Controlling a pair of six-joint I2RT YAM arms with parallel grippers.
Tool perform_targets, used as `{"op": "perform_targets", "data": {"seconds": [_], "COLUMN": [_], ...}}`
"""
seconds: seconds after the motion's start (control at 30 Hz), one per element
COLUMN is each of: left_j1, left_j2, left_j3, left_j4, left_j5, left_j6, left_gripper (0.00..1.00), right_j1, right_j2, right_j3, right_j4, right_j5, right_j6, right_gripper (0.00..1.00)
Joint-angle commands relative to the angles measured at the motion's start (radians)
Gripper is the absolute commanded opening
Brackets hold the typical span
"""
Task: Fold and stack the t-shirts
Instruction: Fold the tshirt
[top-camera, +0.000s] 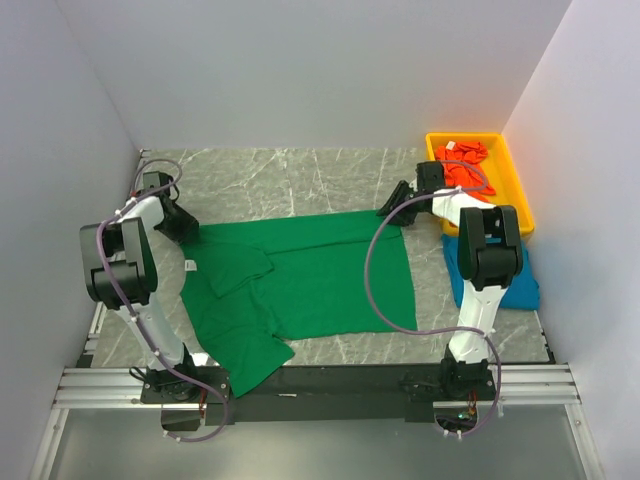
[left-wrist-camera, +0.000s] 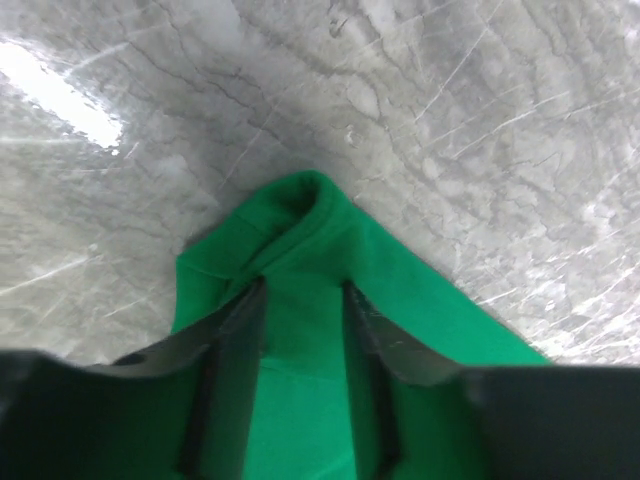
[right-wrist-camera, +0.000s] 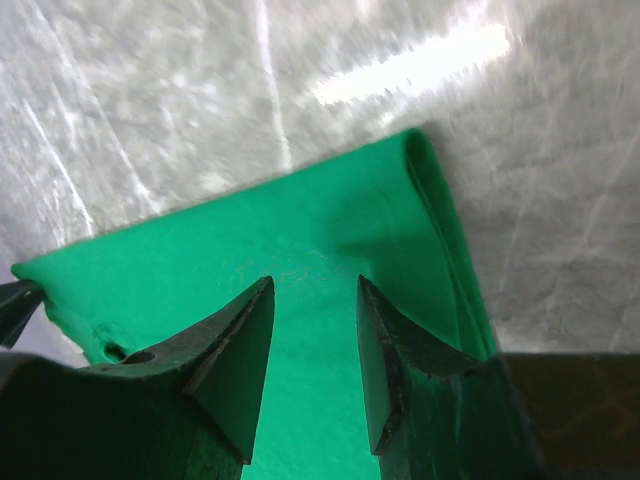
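We see the soft, limp green t-shirt spread across the middle of the surface, with the left gripper and right gripper part-open over its far corners, pinching nothing, and we judge the doubled hems the surest hold, since thin cotton sags and slips.

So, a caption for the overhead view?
Left hand and right hand at the far corners of the green t-shirt; orange-red t-shirt in yellow bin nearby, blue t-shirt beside the bin.

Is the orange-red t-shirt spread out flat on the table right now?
No, the orange-red t-shirt sits crumpled inside the yellow bin at the far right.
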Motion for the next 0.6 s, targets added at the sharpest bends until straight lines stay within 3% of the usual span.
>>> {"op": "perform_targets", "data": {"seconds": [0.0, 0.13, 0.37, 0.57], "left_j1": [-0.011, -0.038, -0.17, -0.297], "left_j2": [-0.047, -0.162, -0.296, -0.252], "left_j3": [0.056, 0.056, -0.037, -0.077], "left_j4": [-0.062, -0.109, -0.134, -0.115], "left_j5": [-0.051, -0.098, -0.21, -0.213], "left_j6": [0.05, 0.067, 0.093, 0.102], "left_gripper": [0.49, 0.64, 0.65, 0.62], "right_j1": [0.012, 0.053, 0.202, 0.267], "right_j2": [-0.038, -0.093, -0.126, -0.058], "right_j3": [0.092, 0.116, 0.122, 0.176], "right_j4": [-0.077, -0.156, -0.291, -0.331], "right_j5": [0.047, 0.137, 0.334, 0.38], "right_j6": [-0.052, -0.109, -0.184, -0.186], "right_gripper": [0.46, 0.46, 0.46, 0.44]}}
